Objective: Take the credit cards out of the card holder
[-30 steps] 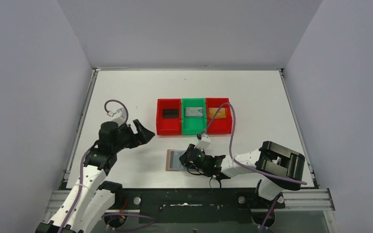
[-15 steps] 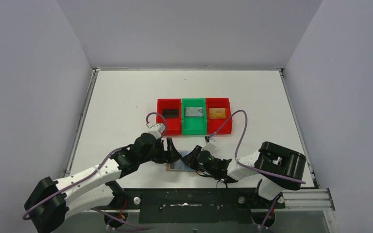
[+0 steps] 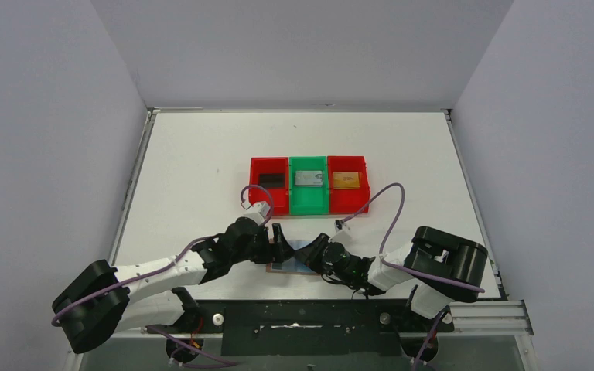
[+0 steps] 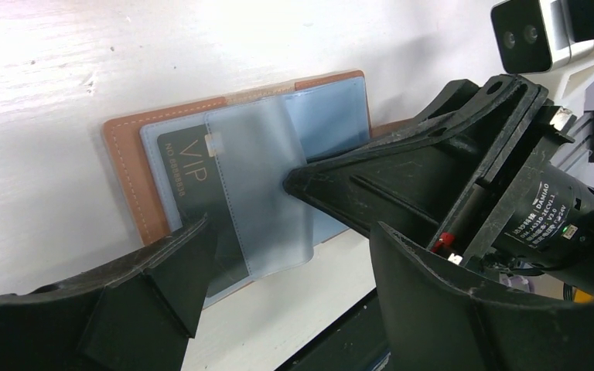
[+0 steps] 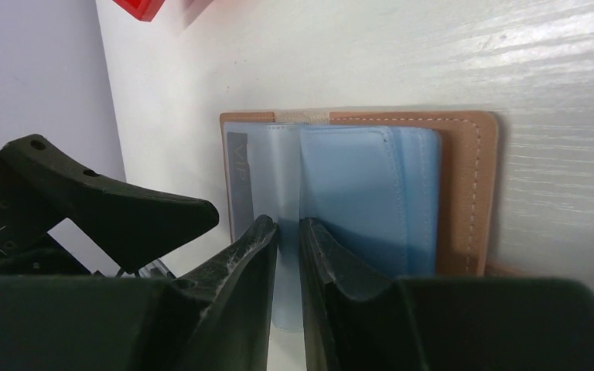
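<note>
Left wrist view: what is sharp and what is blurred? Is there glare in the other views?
Left wrist: wallet and VIP card sharp, left fingers dark and soft. Right wrist: table glares at right, right fingers blurred. Top: even light, no glare.

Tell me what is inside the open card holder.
A dark card marked VIP sits in the card holder, partly under a clear sleeve that the right gripper pinches. Whether the pale blue pockets hold more cards cannot be seen.
</note>
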Robot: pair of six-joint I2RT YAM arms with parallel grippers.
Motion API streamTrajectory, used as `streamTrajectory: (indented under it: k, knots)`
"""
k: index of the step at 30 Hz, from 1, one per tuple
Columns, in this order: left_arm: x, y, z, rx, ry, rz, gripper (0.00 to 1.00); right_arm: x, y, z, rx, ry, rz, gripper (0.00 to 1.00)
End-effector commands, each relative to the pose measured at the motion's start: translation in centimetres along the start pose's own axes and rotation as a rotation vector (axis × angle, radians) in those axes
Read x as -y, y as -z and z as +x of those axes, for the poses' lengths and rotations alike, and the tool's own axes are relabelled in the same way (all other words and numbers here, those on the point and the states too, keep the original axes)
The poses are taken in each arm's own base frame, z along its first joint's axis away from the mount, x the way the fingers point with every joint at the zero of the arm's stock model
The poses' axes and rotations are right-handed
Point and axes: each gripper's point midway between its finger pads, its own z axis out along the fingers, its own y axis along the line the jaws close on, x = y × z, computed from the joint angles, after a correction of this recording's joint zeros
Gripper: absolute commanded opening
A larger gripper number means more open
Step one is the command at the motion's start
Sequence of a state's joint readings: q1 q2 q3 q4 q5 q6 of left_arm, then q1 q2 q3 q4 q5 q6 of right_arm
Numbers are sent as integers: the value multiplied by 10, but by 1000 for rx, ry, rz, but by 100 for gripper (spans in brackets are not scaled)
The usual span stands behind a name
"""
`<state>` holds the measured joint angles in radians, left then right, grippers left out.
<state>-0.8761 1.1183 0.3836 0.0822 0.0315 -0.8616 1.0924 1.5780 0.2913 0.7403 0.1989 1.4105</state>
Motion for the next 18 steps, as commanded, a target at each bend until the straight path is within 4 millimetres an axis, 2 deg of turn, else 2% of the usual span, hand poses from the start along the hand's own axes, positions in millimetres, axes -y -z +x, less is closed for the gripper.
streamTrajectory:
  k: [1, 7, 11, 18]
  knots:
    - [22, -5, -10, 35, 6, 84, 71, 18, 2, -2, 7, -25, 32, 20]
    - [13, -10, -3, 19, 22, 45, 66, 15, 3, -4, 13, -17, 24, 25]
    - [7, -11, 0, 21, 36, 26, 64, 14, 3, -7, 21, 1, 45, 22]
    - [15, -14, 1, 5, 38, 62, 62, 19, 5, -7, 26, -23, 48, 22]
